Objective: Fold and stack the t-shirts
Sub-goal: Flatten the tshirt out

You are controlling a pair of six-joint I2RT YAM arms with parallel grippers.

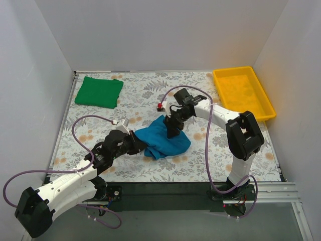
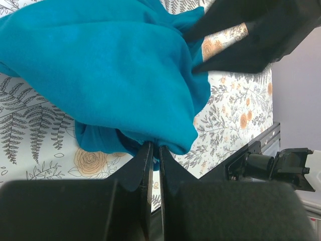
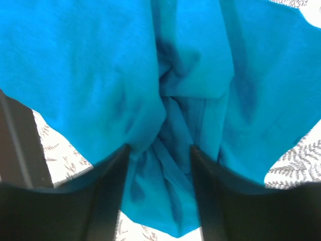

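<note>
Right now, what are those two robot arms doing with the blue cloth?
Both arms are working on a crumpled teal-blue t-shirt in the middle of the table. The left gripper is pinched shut on its edge, and the right gripper has bunched fabric between its open fingers. The green t-shirt already lies folded at the far left corner.

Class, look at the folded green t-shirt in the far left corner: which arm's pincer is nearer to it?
Left. The left pincer sits nearer the green t-shirt, pinching the teal t-shirt's left edge. The right pincer is further right, over the teal t-shirt's middle.
</note>
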